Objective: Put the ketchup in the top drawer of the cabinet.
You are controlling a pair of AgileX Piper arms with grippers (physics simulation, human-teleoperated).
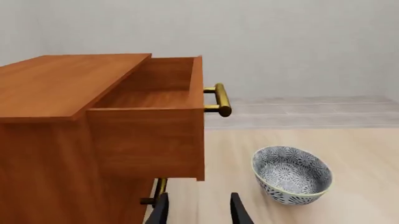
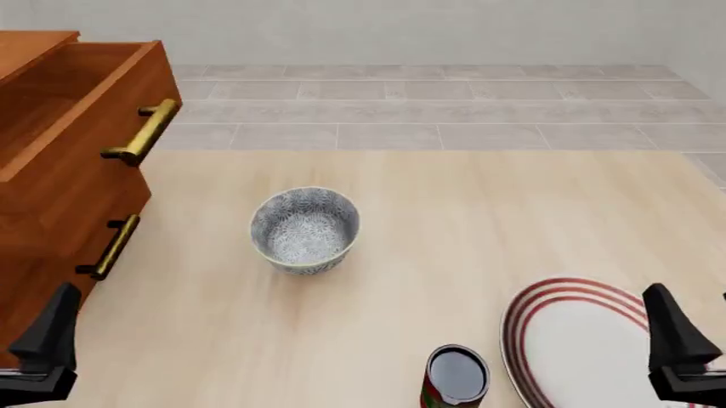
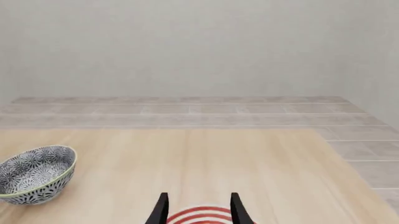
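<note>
The table [image 2: 454, 246], pale wood, is seen under both arms. The cabinet [image 2: 46, 246] is placed just ahead of the left gripper [image 1: 198, 212], w/ its side filling about the left half of the left wrist view. The top drawer [image 2: 85, 110] is pulled out and open, empty inside as far as can be seen, its brass handle [image 2: 142, 132] pointed toward the table's middle; the lower drawer [image 2: 68, 255] is shut, its handle [image 2: 110, 247] found just ahead of the left gripper's tips. The plate [image 2: 579, 348], white w/ red rings, is laid right by the right gripper [image 3: 198, 210], partly below its fingers in the right wrist view. The bowl [image 2: 304, 229], grey patterned, is set ahead of both grippers, approx between them, nearer the left one and apart from the cabinet. The ketchup [image 2: 456, 378] is stood upright between the two grippers, closer to the right one, just beside the plate's rim, dark lid up, well apart from the drawer. Both grippers are seen w/ fingers parted, approx the same gap each; nothing is held by either, and nothing is touched by them.
</note>
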